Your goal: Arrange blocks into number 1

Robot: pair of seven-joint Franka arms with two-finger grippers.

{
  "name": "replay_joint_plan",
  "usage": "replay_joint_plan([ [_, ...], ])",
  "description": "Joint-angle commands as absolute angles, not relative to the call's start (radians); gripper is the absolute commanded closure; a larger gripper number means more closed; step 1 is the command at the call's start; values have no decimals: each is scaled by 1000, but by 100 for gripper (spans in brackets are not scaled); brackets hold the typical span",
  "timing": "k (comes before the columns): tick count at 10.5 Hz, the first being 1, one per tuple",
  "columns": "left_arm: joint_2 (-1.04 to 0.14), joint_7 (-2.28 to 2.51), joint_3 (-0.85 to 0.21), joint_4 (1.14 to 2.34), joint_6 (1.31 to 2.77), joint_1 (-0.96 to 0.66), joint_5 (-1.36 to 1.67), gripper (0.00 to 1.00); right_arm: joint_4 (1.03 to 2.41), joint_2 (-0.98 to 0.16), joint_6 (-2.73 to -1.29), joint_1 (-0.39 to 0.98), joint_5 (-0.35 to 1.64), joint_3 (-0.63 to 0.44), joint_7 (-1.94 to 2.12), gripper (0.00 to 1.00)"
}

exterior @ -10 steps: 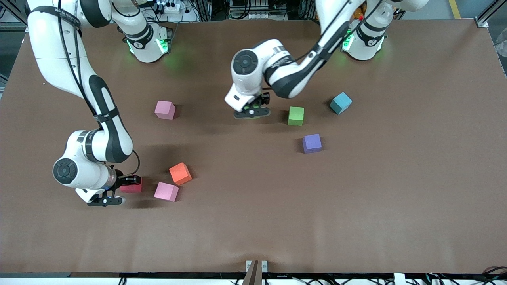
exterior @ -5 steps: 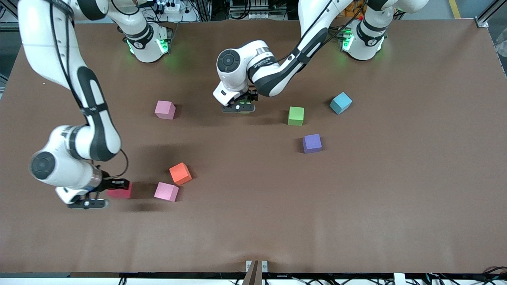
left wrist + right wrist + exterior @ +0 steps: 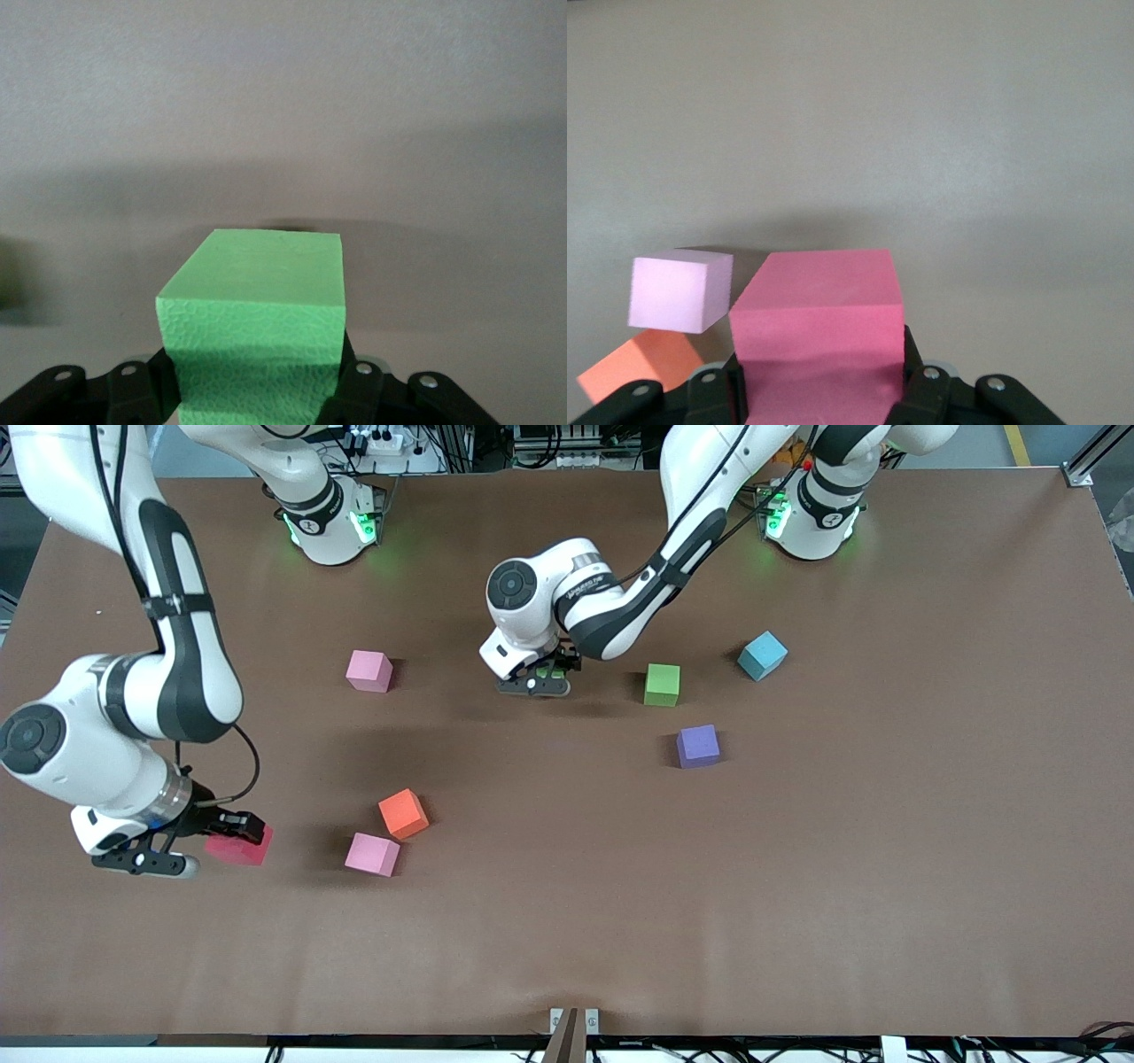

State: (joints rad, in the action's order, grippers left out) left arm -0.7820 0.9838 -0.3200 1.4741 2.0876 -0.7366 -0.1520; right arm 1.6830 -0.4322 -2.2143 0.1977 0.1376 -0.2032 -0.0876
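Note:
My left gripper [image 3: 255,394] is shut on a green block [image 3: 257,310] and holds it low over the middle of the table; in the front view the left gripper [image 3: 537,679] hides most of that block. My right gripper [image 3: 229,838] is shut on a red block [image 3: 241,850], seen close up as the red block [image 3: 819,328], over the table toward the right arm's end. A second green block [image 3: 662,685] and a purple block [image 3: 698,746] lie toward the left arm's end. An orange block [image 3: 403,813] lies beside the held red one.
One pink cube [image 3: 372,854] touches the orange block's corner, and this pink cube [image 3: 680,289] shows in the right wrist view with the orange block [image 3: 642,370]. Another pink cube [image 3: 369,670] lies beside the left gripper. A light blue cube [image 3: 762,655] sits by the second green block.
My right arm has carried the red block away from the pink cube, toward the right arm's end. My left gripper moved down with its green block toward the table.

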Motion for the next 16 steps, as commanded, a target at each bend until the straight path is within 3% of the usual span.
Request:
replay_joint_plan([
  [1,-836,985,-314,1405,2107,-755,-176,100,1820,-306,-2223,239,144,-248,-153,44],
  [2,-841,989,-313,1407,2112,-758,-176,85,1853,-270,-2223,254,144,-270,-172,44],
  [3,-842,989,-308,1410,2112,-759,-178,1,1879,-261,-2223,279,149,-288,-189,44],
  [5,-825,1005,-307,1413,2111,-758,-181,0,1934,-220,-2223,349,152,-334,-268,44],
  [10,-726,1068,-229,1416,2040,-735,-187,0,2031,-130,-2175,435,155,-330,-334,45],
  [14,-651,985,-227,1445,1961,-547,-183,0,1985,-179,-2180,636,155,-330,-451,45],
  [16,-620,882,-236,1488,1957,-439,-173,0,1913,-260,-2175,707,155,-319,-454,45],
])
